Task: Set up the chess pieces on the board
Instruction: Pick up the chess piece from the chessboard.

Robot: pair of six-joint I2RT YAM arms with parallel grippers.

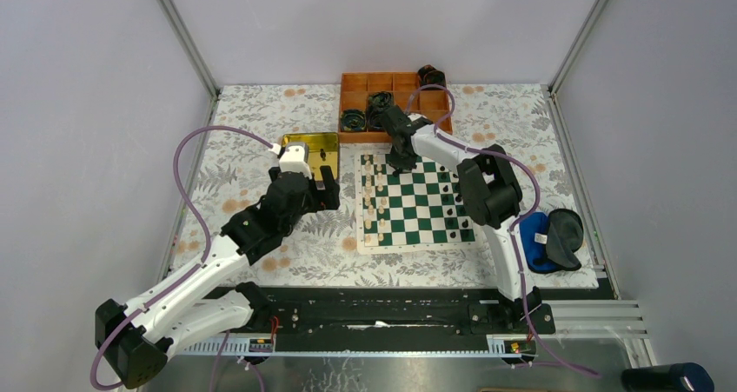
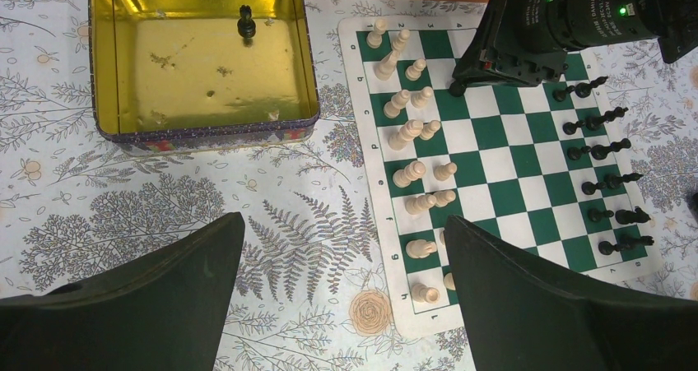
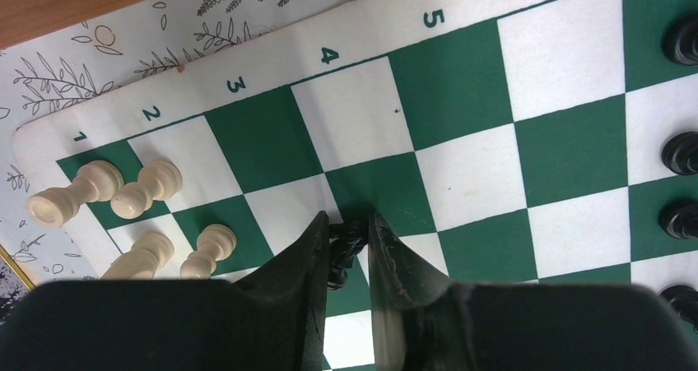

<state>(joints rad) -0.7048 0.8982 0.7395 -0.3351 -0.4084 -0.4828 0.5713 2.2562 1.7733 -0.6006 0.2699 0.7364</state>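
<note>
R tool (image 3: 347, 223) pinching black piece (image 3: 346, 241) at board (image 3: 461, 165), arm stretched, L tool (image 2: 344, 221) wide

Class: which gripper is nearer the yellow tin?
Left. The left gripper hovers open on the near side of the tin; the right gripper is over the board beside it, pinching a black chess piece.

The left arm (image 1: 195, 275) and right arm (image 1: 443, 149) are white with chunky black joints. A thin purple cable (image 1: 184, 144) loops along each. The left tool (image 2: 343, 221) and right tool (image 3: 347, 220) are smooth and black.
</note>
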